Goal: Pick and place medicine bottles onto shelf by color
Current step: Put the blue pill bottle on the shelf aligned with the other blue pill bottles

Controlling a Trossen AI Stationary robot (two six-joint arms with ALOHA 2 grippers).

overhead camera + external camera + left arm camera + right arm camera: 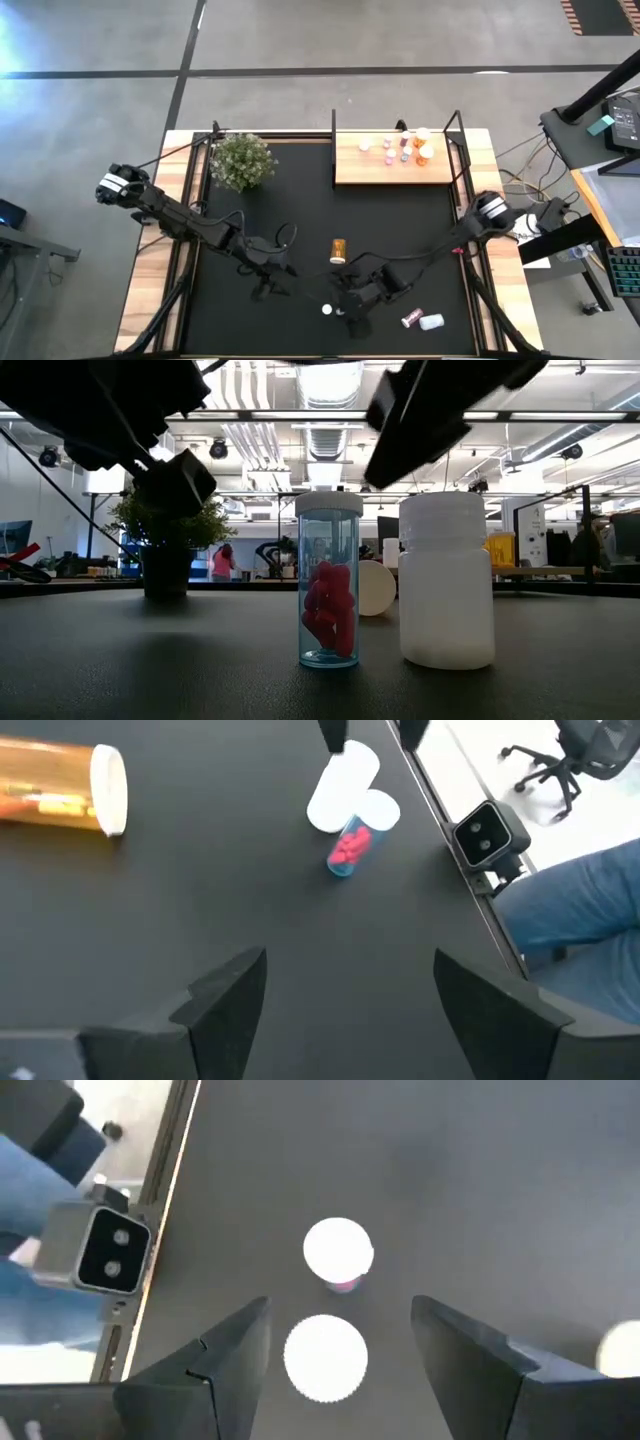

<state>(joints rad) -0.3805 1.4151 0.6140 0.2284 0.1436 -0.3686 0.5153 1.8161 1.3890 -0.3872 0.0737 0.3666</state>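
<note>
**Both claws open over the desk, two upright bottles under the right one**

The right claw [338,1308] hangs low over the black desk [300,190] with its fingers spread wide and nothing between them. Straight below it stand two medicine bottles, close together. One is a clear vial with red pills [329,585] under a white cap, sitting just ahead of the fingertips. The other is a plain white bottle [446,580], roughly between the two fingers. Neither finger touches either bottle.

The left claw [345,965] is also released and holds nothing, with only bare desk beneath it. An amber bottle [60,788] lies on its side, white cap on, ahead of that claw and off to one side. It rests between the two claws and the shelf [350,172].

Out past the right claw, towards the desk's near corner, a pink bottle [411,318] and another white bottle [432,322] lie just beside each other.

The shelf stands well away from both claws at the far edge. A cluster of bottles [405,148] is on its wooden board, pink, white and orange ones near one end. A potted plant [241,160] sits next to it.
</note>
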